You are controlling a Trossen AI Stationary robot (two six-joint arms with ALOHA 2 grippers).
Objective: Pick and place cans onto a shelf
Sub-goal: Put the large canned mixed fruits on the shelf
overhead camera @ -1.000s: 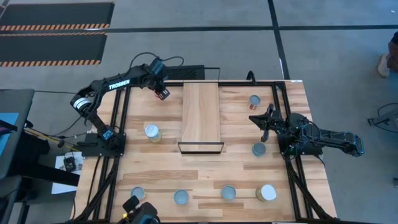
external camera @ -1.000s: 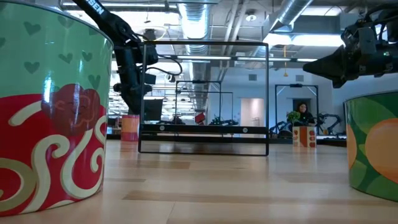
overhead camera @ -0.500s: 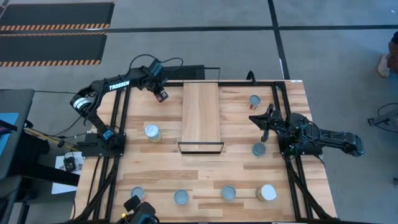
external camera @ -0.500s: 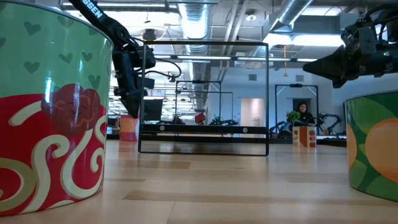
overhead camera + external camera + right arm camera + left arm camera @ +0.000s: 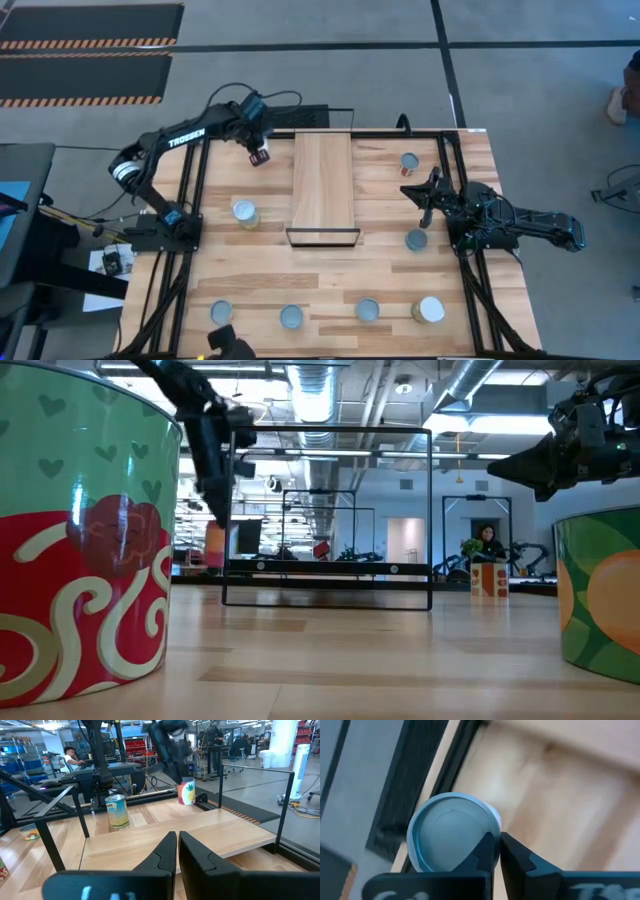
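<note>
The shelf (image 5: pixel 323 186) has 0 cans on it. The left gripper (image 5: pixel 259 153) pinches 1 can (image 5: pixel 262 156) just left of its far end. The right gripper (image 5: pixel 424 196), slightly open, waits right; 7 cans sit on the table.

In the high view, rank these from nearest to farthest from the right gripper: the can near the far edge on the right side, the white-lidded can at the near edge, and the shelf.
Measured from the right gripper, which waits on the table's right side:
1. The can toward the far edge, just beyond the gripper.
2. The shelf, at the table's middle, to the gripper's left.
3. The white-lidded can, at the near edge on the right.
</note>
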